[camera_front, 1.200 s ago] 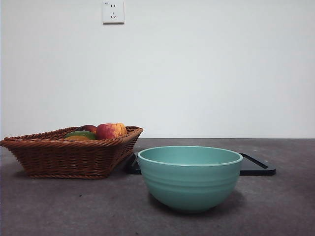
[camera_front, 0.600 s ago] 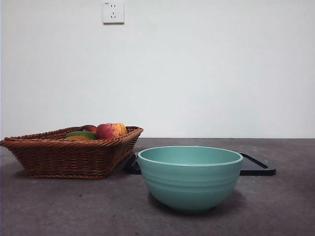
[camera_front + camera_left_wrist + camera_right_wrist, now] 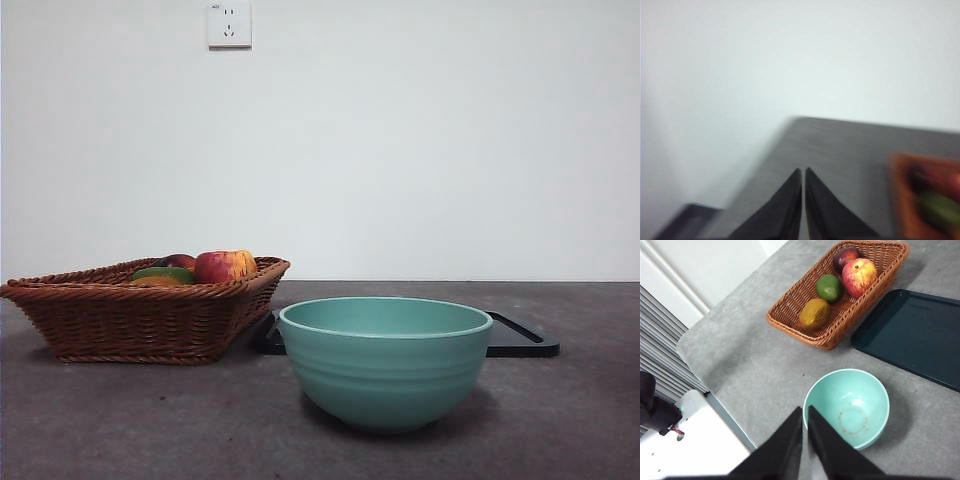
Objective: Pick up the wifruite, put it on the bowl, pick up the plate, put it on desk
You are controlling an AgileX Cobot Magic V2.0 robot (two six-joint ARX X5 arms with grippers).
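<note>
A mint-green bowl (image 3: 386, 362) sits empty near the front edge of the grey desk (image 3: 120, 420), just in front of a black tray (image 3: 912, 332). Beside the tray, a brown wicker basket (image 3: 140, 310) holds a red-yellow apple (image 3: 859, 276), a dark plum (image 3: 845, 257), a green fruit (image 3: 829, 288) and a yellowish-brown fruit (image 3: 814, 313). The right gripper (image 3: 805, 412) hangs clenched and empty above the bowl; the left gripper (image 3: 803, 173), also clenched, holds nothing near a desk corner.

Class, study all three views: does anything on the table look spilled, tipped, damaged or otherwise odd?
Nothing is spilled or tipped. The one oddity: the round mint-green bowl has a faint brownish ring on its inside bottom, like a stain. The four fruits sit inside the brown wicker basket, and the black rectangular tray lies flat.
</note>
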